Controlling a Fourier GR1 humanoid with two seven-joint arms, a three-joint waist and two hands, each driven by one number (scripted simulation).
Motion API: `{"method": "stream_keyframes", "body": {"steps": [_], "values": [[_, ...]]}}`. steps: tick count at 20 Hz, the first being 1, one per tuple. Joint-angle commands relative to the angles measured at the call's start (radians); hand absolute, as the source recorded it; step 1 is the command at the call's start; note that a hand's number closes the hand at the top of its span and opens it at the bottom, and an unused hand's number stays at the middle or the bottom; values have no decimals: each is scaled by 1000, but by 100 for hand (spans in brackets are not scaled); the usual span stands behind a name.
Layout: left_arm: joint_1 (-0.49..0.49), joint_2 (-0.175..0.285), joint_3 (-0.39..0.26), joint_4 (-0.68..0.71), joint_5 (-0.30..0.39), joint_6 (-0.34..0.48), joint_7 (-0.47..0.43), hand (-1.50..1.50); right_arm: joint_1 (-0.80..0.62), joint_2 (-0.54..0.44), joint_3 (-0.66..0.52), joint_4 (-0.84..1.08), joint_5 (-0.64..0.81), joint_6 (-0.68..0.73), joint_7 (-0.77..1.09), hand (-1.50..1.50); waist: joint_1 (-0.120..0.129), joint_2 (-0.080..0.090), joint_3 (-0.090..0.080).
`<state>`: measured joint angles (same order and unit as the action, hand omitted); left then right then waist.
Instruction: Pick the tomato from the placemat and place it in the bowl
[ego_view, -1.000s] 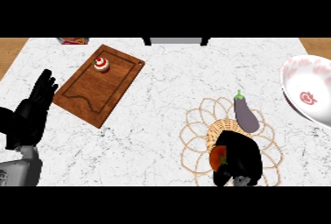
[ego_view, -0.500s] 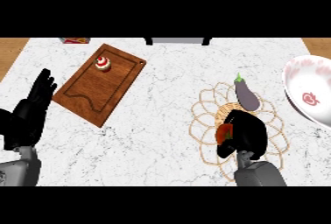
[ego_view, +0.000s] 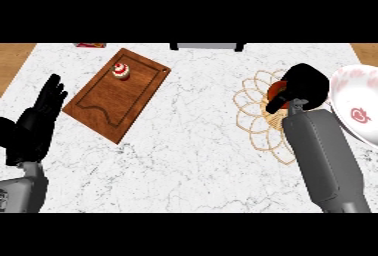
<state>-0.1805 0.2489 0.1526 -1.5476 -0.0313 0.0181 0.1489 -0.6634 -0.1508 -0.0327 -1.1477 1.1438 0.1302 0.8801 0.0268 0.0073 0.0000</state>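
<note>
Now my right hand (ego_view: 304, 82) is curled round the tomato (ego_view: 275, 89), and the bowl (ego_view: 348, 87) sits close by on its right side.

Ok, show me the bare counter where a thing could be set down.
Widest free patch: the counter between the cutting board and the placemat, running down to the near edge. Crowded: the right side, where the right hand, curled round the tomato, is over the placemat beside the bowl. The left hand rests open at the left edge.
</note>
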Motion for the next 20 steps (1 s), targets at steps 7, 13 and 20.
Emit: {"method": "stream_keyframes", "body": {"steps": [7, 13, 20], "values": [[37, -31, -16, -46, -16, 24, 8, 0, -232, -91, -16, -92, 186, -116, 159, 150, -18, -10, 0], [-18, -20, 6, 59, -21, 18, -25, 0, -215, -132, -93, -98, 179, -153, 146, 150, -28, -7, 0], [58, -61, -15, 17, -52, 47, -68, 0, -123, -261, -246, -123, 11, -183, -38, 150, -32, -8, 0]]}}
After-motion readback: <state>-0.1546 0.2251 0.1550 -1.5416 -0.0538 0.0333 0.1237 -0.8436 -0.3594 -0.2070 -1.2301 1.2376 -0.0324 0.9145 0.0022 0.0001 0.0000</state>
